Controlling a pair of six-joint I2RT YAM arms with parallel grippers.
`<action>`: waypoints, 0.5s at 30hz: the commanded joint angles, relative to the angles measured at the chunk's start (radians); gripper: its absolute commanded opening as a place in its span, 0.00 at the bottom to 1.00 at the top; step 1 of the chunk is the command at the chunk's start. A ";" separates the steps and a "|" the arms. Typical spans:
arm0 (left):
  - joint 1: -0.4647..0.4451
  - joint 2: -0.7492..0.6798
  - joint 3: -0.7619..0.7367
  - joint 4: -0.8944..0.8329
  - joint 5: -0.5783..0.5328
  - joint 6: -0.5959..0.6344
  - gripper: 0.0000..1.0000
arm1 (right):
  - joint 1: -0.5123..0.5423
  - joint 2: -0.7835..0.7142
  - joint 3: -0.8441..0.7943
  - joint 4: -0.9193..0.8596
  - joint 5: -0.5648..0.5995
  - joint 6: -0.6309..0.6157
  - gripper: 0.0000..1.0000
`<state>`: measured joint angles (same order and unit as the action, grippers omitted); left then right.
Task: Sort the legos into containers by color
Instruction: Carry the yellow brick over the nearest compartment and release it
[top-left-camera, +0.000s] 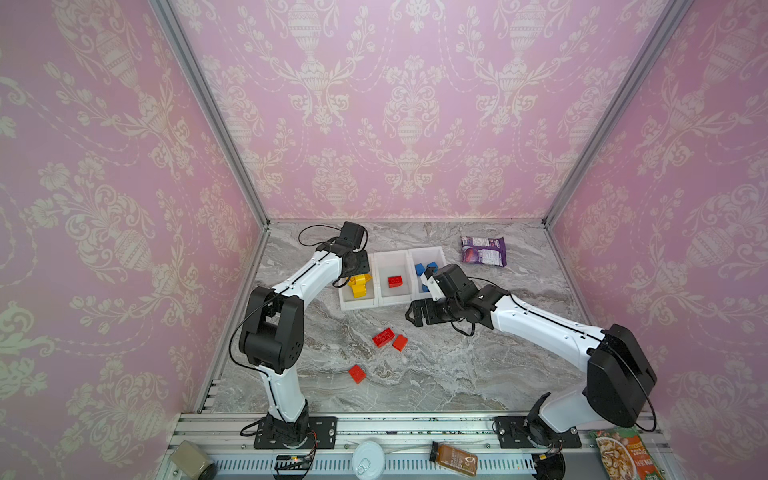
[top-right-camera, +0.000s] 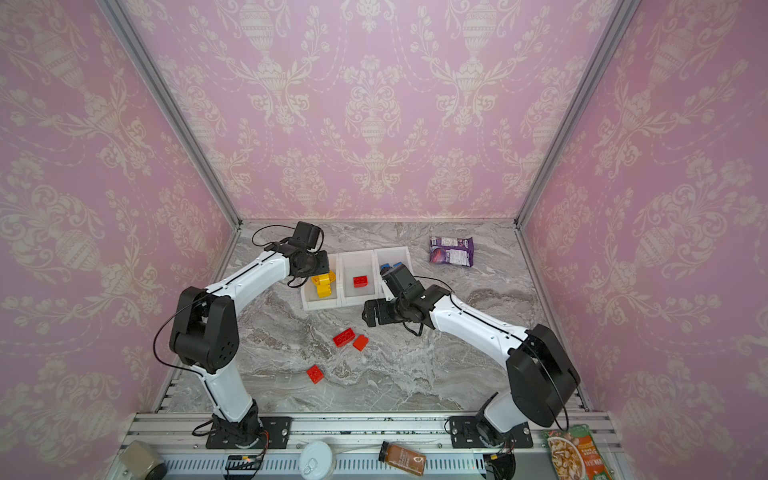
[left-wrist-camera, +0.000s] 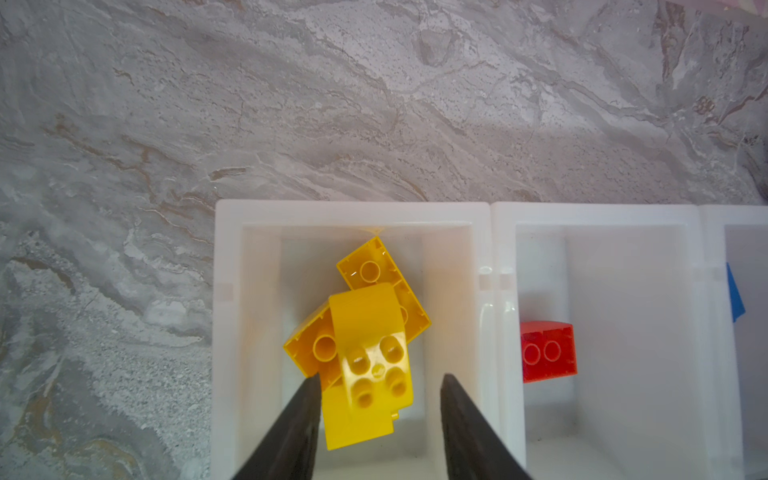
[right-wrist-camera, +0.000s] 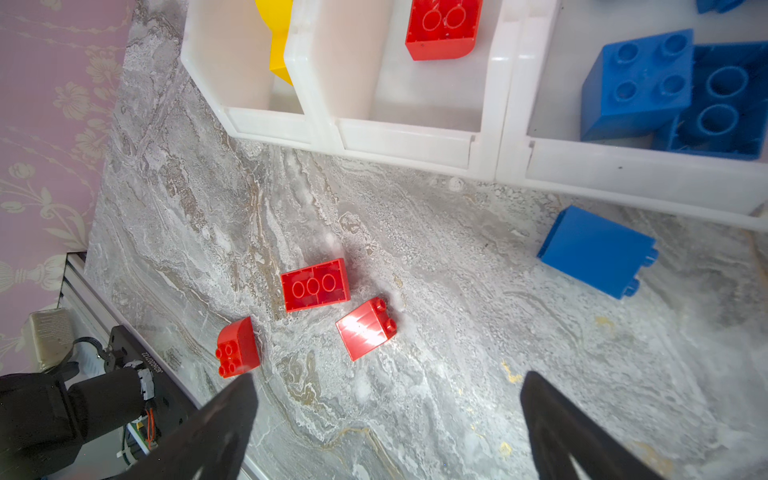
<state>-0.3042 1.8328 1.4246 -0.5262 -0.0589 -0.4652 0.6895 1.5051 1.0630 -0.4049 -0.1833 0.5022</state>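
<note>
Over the leftmost of the containers (left-wrist-camera: 353, 212), by the worktop's (top-left-camera: 457, 374) far edge, the left end effector (left-wrist-camera: 379, 378) hangs open, gripping nothing, yellow legos (left-wrist-camera: 365, 328) piled below. One red brick (top-left-camera: 395, 281) in the middle bin (top-left-camera: 394, 301), blue bricks (top-left-camera: 432, 266) in the right; three red bricks (top-left-camera: 383, 336) loose mid-worktop beside the right end effector (right-wrist-camera: 388, 376), spread wide, empty.

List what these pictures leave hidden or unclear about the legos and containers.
- Both top views: the right arm covers part of the right-hand container, so its blue legos cannot be counted.
- Both top views: that arm hides the loose blue brick, seen only from the right wrist.
- Left wrist view: the yellow legos overlap, so their number is unclear.
</note>
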 joint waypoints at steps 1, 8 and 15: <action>0.000 -0.004 0.014 0.009 -0.003 0.017 0.55 | 0.007 -0.031 -0.006 -0.012 0.022 0.018 1.00; 0.000 -0.034 0.001 0.018 0.009 0.012 0.58 | 0.009 -0.019 -0.003 -0.005 0.019 0.021 1.00; -0.001 -0.092 -0.032 0.038 0.033 -0.003 0.59 | 0.020 -0.003 0.004 -0.015 0.027 0.010 1.00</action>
<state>-0.3042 1.8053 1.4097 -0.5064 -0.0528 -0.4644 0.6994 1.5051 1.0630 -0.4049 -0.1825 0.5022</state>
